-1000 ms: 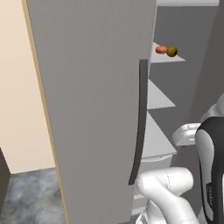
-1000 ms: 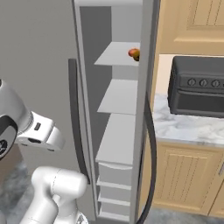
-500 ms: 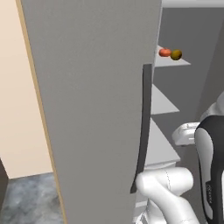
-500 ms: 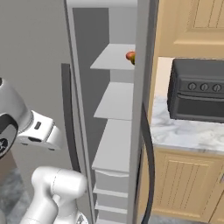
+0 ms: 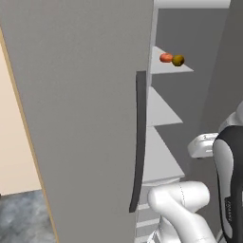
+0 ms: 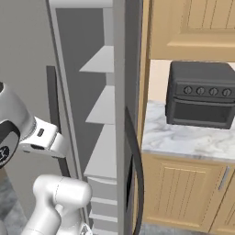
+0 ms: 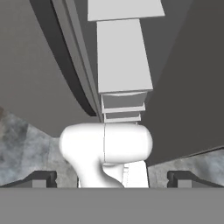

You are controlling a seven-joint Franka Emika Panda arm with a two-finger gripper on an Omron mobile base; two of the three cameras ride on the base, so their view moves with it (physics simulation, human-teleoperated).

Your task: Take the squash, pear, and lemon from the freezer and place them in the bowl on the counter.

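Freezer (image 6: 120, 92): I'm seeing it standing open, grey shelves (image 6: 103, 108) showing.
Handle (image 6: 136, 165): dark, curving down its near edge.
Counter (image 6: 183, 140): I'm watching a toaster oven (image 6: 199, 94) sitting on it.
Cabinets (image 6: 181, 193): wooden, below.

The tall grey freezer (image 5: 85, 118) stands open, its broad door bearing a long dark curved handle (image 5: 138, 142). On an upper inner shelf (image 5: 173, 66) lie an orange-red fruit (image 5: 166, 57) touching a yellow-brown one (image 5: 178, 60). Right of the freezer lies the white marble counter (image 6: 183, 140).
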